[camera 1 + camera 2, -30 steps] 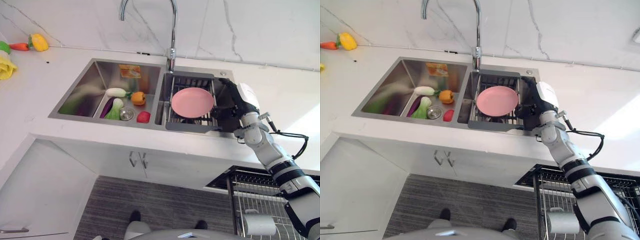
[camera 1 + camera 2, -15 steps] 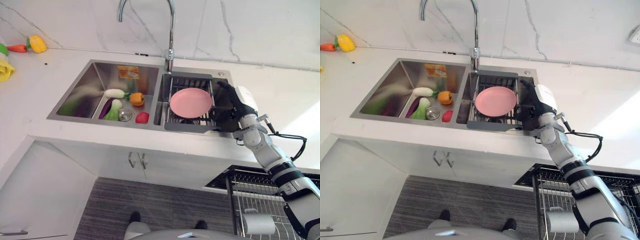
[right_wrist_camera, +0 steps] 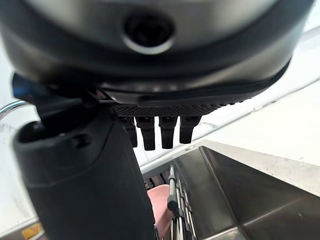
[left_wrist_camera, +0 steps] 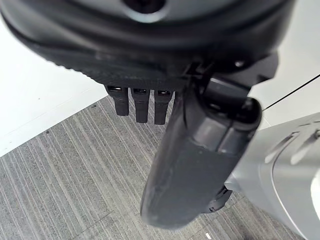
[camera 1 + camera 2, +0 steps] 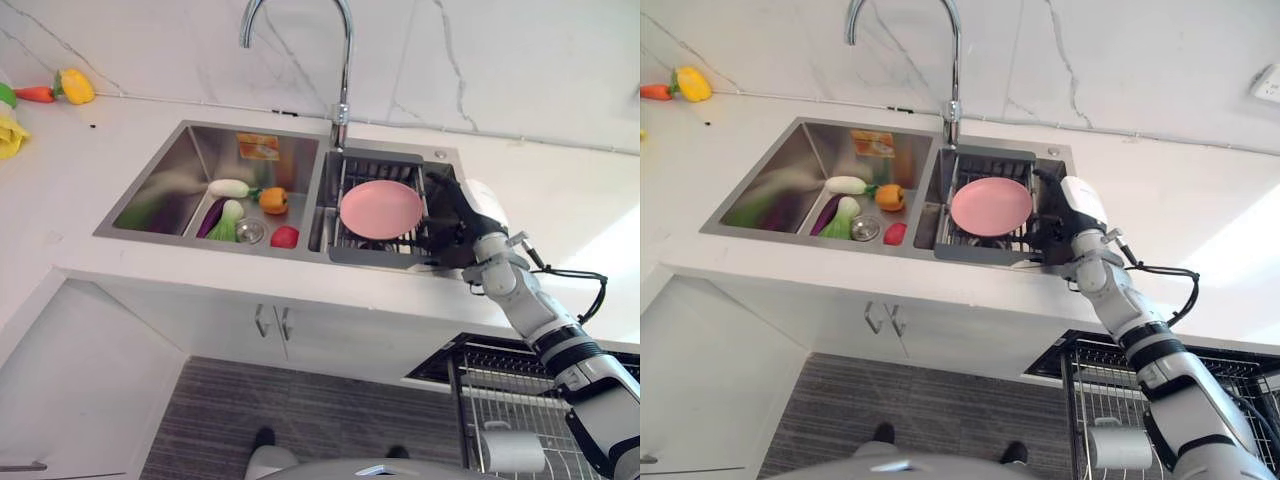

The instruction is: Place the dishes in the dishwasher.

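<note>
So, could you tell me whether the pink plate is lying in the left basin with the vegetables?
No, the pink plate rests on the dark rack in the right basin, apart from the vegetables.

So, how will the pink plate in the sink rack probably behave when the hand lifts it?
The pink plate looks rigid and thin, so it should hold its shape. Its smooth, glossy face may slip between the fingers. It lies flat on the wire rack, so the right hand probably has to catch its rim.
</note>
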Available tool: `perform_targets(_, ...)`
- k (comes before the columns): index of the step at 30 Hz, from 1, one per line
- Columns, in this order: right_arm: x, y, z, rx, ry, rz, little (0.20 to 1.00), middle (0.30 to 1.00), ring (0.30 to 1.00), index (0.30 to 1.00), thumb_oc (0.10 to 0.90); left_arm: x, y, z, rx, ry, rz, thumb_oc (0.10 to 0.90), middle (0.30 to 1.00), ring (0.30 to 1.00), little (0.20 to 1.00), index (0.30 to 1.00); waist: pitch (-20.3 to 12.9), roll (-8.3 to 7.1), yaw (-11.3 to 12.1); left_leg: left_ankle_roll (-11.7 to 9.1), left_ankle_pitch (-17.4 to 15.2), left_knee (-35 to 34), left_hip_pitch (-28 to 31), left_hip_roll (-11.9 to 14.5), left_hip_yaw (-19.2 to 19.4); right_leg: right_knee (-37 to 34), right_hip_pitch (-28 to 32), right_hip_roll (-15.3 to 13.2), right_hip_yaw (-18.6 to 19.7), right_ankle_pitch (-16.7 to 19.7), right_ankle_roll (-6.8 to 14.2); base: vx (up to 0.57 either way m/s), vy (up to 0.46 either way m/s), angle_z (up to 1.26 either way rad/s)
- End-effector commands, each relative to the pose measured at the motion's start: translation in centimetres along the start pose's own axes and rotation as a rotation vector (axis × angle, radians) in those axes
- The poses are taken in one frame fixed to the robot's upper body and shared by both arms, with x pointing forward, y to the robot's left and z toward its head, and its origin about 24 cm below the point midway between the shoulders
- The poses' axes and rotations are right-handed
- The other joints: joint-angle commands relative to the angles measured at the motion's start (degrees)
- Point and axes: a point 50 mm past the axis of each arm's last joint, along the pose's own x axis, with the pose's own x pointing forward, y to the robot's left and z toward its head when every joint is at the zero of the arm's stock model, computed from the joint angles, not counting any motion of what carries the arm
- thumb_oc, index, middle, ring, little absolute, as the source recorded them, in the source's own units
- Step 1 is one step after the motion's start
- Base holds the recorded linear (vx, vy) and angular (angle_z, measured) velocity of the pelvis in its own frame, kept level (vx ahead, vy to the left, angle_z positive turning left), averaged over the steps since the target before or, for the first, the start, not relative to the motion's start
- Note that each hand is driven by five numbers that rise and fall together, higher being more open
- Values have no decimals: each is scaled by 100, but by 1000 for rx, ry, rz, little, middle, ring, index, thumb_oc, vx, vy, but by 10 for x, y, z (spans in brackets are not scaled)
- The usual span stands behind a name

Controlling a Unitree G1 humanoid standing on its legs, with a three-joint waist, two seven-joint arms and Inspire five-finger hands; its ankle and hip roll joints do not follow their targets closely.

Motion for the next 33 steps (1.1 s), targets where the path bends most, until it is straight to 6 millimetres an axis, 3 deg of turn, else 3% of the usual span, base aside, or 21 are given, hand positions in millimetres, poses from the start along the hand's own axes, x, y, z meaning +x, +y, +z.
perform_targets(1,30,-50,34,-124,-158,-157,900,900,900,900,800,2,12,-11,118,27,28,800,900,900,900,900,111,-43,218,336,-511,40,88,-128,127,227,133,-294,210,-689,248,0,0,0)
perform_targets(7,38,-45,29,-217,-127,-122,900,900,900,900,800,2,11,-10,134,18,26,800,900,900,900,900,144,-74,294,330,-494,47,41,-128,86,236,109,-304,187,-680,260,0,0,0)
perform_targets(18,46,-41,27,-218,-73,-167,900,900,900,900,800,2,12,-7,168,-7,37,800,900,900,900,900,195,-27,379,344,-478,56,-38,-154,38,230,46,-317,187,-647,276,1,2,1)
perform_targets(19,46,-34,26,-85,-20,-211,900,900,900,900,800,2,12,-5,169,-8,39,800,900,900,900,900,224,20,392,358,-461,58,-84,-165,28,231,-9,-322,197,-630,275,0,0,0)
perform_targets(26,45,-21,29,142,47,-270,900,900,900,900,800,2,10,-7,149,4,43,800,900,900,900,900,285,96,436,368,-424,58,-183,-194,-1,223,-92,-331,193,-625,266,0,0,0)
perform_targets(33,52,-24,43,240,30,-314,900,900,900,900,800,2,12,-5,173,-8,54,800,900,900,900,900,441,220,522,357,-334,71,-389,-209,-74,244,-260,-360,170,-609,265,-25,0,-1)
